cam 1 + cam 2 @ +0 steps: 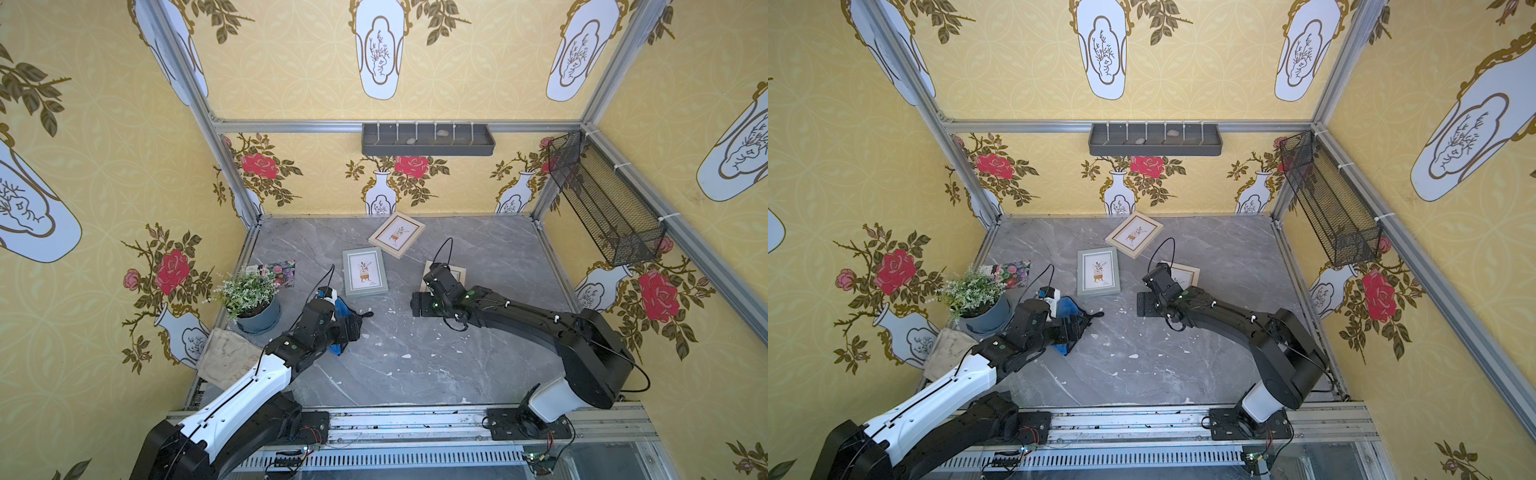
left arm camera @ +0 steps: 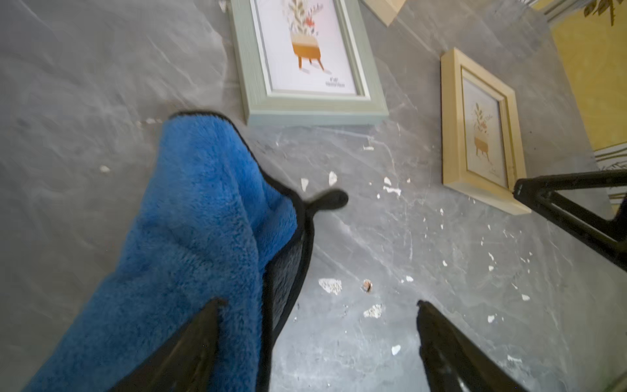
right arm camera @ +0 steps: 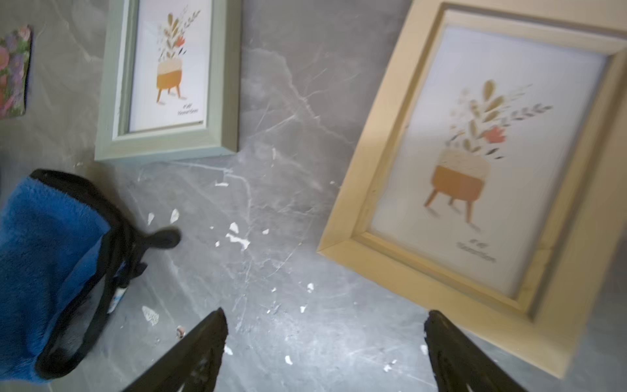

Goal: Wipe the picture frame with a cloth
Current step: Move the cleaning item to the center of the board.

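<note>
The blue cloth (image 1: 341,308) (image 1: 1064,306) (image 2: 203,220) (image 3: 44,254) with black trim lies bunched on the grey table, left of centre. My left gripper (image 1: 352,329) (image 2: 319,302) is open above it, one finger over the plush and the other over bare table. Three picture frames lie flat: a grey-green one (image 1: 365,272) (image 2: 305,61) (image 3: 169,85) just beyond the cloth, a pale wood one (image 1: 397,234) at the back, and another pale wood one (image 1: 457,274) (image 3: 475,169) partly hidden under my right arm. My right gripper (image 1: 420,305) (image 3: 325,313) is open over bare table beside that frame.
A potted plant (image 1: 249,299) and a floral card (image 1: 282,272) stand at the left edge, with a beige cloth (image 1: 228,357) nearer the front. A grey shelf tray (image 1: 428,139) hangs on the back wall and a mesh basket (image 1: 602,199) on the right wall. White flecks dot the table.
</note>
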Robot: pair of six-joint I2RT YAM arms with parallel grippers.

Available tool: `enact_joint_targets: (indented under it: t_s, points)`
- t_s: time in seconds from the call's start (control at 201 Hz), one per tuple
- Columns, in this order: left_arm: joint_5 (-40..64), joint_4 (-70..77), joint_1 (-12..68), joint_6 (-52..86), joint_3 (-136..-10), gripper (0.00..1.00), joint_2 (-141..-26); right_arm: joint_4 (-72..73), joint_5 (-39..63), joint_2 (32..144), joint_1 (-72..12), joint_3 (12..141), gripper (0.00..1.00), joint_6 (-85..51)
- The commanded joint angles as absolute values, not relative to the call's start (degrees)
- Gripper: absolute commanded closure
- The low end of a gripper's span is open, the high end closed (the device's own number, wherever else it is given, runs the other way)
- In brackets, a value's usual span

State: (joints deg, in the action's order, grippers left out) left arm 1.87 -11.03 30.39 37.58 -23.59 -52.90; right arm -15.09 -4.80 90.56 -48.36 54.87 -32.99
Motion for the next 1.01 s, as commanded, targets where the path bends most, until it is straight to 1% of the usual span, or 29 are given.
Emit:
enact_joint_targets:
  t_s: [0.0,0.085,0.214,0.329,0.428,0.518,0.692,0.772,0.836,0.941,0.961,1.005]
  points:
    - [4.66,-11.23,30.32,44.37,-20.16,0.09,-52.14,-14.42,-4.13,93.58,-50.95,56.53,0.08,-34.00]
    - [1.10,-13.91,30.32,47.05,-17.68,0.05,-48.22,-11.31,-0.77,96.63,-52.60,57.64,0.07,-34.80]
    - [2.22,-12.98,30.15,51.48,-14.18,0.06,-42.48,-9.05,1.44,102.07,-55.76,62.07,0.07,-34.01]
    - [4.33,-12.26,29.64,54.43,-12.48,0.10,-40.82,-6.06,4.19,106.61,-57.56,66.26,0.07,-32.49]
    - [5.07,-13.04,29.06,55.71,-11.46,0.17,-39.20,-3.49,6.26,110.08,-58.65,69.23,0.07,-31.29]
    - [5.10,-15.05,28.30,56.43,-10.74,0.23,-36.39,-3.97,7.03,113.79,-59.45,72.92,0.07,-30.10]
    - [7.61,-15.31,26.24,56.54,-8.90,0.24,-33.08,-4.84,8.13,118.96,-60.76,77.83,0.07,-28.05]
    - [7.82,-15.96,25.94,56.11,-8.74,0.24,-32.64,-8.15,6.50,121.48,-61.51,81.07,0.07,-27.07]
    - [7.79,-16.47,25.60,55.86,-8.85,0.24,-31.75,-11.43,3.16,123.41,-62.29,83.34,0.07,-26.53]
    - [7.30,-18.43,25.49,55.09,-9.75,0.23,-29.98,-14.51,0.00,125.51,-63.08,84.04,0.12,-25.97]
    - [7.30,-18.78,23.85,54.84,-9.93,0.22,-29.71,-14.87,-0.32,125.69,-63.12,84.03,0.12,-25.99]
    - [7.38,-19.69,22.99,54.24,-10.63,0.21,-28.92,-15.90,-1.82,126.26,-63.26,83.64,0.15,-25.82]
